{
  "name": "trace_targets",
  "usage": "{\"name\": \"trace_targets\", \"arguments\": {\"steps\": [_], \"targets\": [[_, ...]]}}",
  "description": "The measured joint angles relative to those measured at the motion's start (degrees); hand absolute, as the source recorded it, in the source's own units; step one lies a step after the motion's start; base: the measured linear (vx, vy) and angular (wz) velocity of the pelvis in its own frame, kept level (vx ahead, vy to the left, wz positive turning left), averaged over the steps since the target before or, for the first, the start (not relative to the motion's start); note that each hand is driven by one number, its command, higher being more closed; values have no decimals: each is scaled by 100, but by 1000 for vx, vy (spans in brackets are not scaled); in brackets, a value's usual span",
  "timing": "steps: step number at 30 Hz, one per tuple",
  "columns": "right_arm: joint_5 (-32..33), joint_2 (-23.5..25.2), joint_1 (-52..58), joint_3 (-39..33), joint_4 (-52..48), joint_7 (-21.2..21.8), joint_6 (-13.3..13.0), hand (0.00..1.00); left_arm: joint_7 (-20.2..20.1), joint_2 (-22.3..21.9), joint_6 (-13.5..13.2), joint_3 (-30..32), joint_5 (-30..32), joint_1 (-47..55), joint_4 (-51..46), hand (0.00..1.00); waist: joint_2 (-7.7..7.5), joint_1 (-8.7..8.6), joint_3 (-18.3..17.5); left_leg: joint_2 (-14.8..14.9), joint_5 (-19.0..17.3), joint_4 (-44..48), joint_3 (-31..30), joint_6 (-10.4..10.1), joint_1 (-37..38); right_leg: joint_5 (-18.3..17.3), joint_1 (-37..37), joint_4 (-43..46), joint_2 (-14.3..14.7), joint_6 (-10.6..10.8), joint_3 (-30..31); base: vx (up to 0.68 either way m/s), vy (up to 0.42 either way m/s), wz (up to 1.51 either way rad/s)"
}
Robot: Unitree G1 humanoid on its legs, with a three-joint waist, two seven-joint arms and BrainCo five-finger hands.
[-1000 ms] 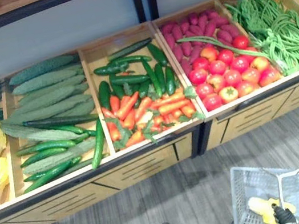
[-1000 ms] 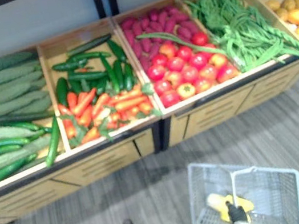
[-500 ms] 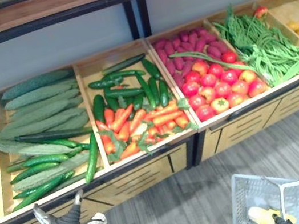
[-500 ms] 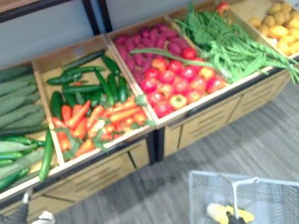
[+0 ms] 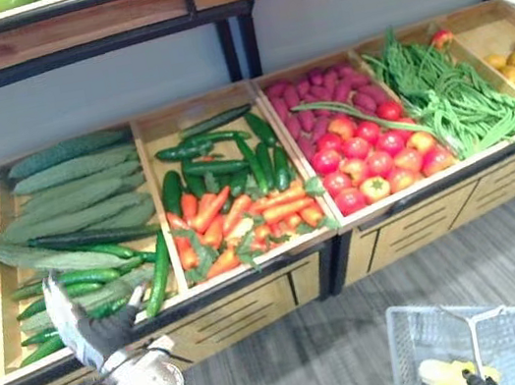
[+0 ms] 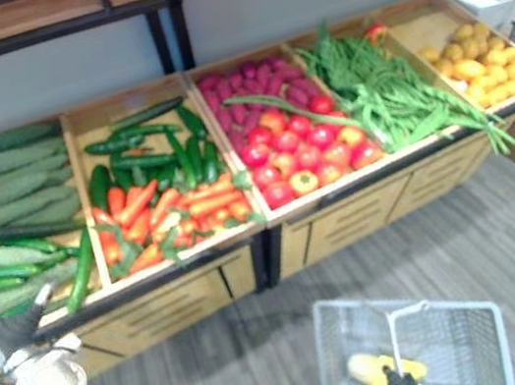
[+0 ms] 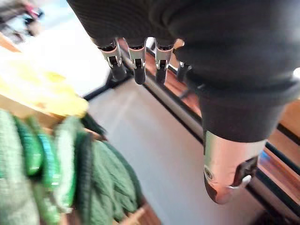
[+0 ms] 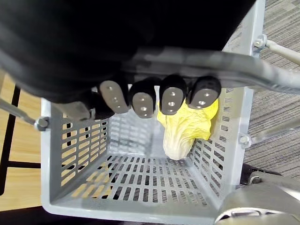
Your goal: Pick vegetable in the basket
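One vegetable in the basket, the left hand out for another

Nearest, the right hand (image 8: pixel 142 99) has its fingers curled round the handle (image 8: pixel 253 70) of the grey basket (image 8: pixel 75 150), and a yellow cabbage (image 8: pixel 185 133) lies inside against one wall, so one pick looks done. Further out, the left hand (image 5: pixel 87 327) hovers at the front edge of the wooden stand (image 5: pixel 248 309), fingers straight and holding nothing, just before the cucumbers (image 5: pixel 79 199); a reach and grasp there seems the step in hand. Beyond lie carrots (image 5: pixel 241 210), tomatoes (image 5: pixel 370 153) and green beans (image 5: pixel 451 99), none of them in the basket
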Motion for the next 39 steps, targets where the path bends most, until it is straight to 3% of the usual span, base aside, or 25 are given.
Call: {"name": "trace_targets", "arguments": {"steps": [4,6,10,17,21,28,39], "targets": [[-3,-112,-55,129,-80,13,-70,100,-180,679,-51,-319,500,-277,-23,0,65,-97,-17,16,-7,2,208,-8,-18,65,-168,-40,35,-33,264,42,4,-31],[-2,-145,-57,162,-82,26,-98,100,-349,896,-87,-493,608,-414,-22,0,81,-103,-18,27,-7,4,312,-8,-18,132,-199,-109,57,-66,345,47,-10,-33],[1,-251,-66,164,-127,97,-109,100,-717,1324,-147,-830,690,-637,63,0,163,-274,-8,24,-8,5,406,-9,10,163,-264,-130,60,-87,502,31,-3,-22],[4,-487,-60,162,-360,142,-114,100,-1326,2228,-423,-1795,968,-1143,572,0,431,-408,65,-1,-136,6,758,-1,-16,327,-619,-129,71,-37,946,-24,7,-33],[4,-482,-59,166,-419,168,-115,100,-1510,2270,-565,-2098,1005,-1314,753,0,462,-534,79,-19,-187,6,795,-9,-37,346,-708,-121,65,-5,1027,-32,2,-13],[4,-552,-73,194,-622,191,-110,100,-1856,2276,-533,-2358,939,-1708,1443,0,581,-554,160,-18,-195,7,937,-16,-135,373,-926,-82,96,14,1200,3,-17,-12],[2,-552,-172,316,-745,182,-111,100,-1892,2276,-51,-2383,939,-2062,2284,0,580,-580,386,54,-364,240,1045,-52,-244,374,-1033,0,118,12,1250,30,-18,-5]]}}
